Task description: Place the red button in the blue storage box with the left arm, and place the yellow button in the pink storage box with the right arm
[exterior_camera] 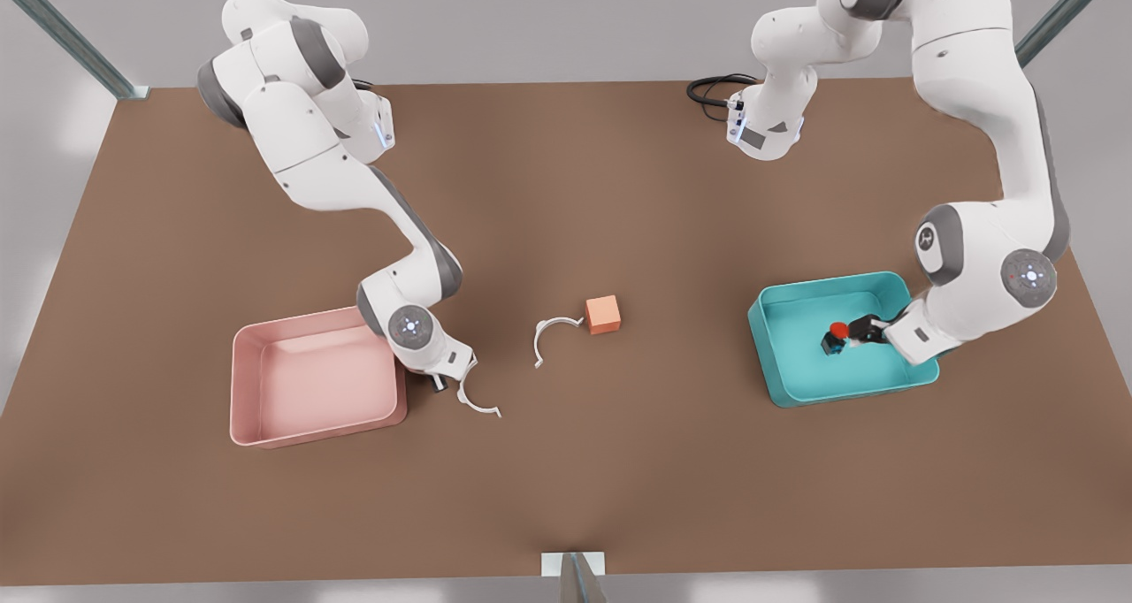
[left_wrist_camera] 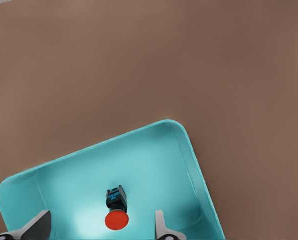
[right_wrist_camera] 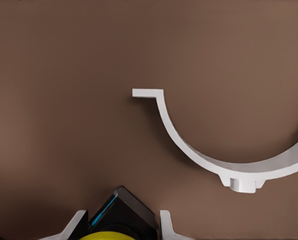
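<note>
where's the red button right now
The red button lies inside the blue storage box at the front view's right, between the open fingers of the left end effector.

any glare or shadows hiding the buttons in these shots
Front view: even, soft light; the red button reads clearly in the blue storage box. Left wrist view: a pale sheen on the box floor beside it. Right wrist view: the yellow button is cropped by the frame edge, not shadowed.
</note>
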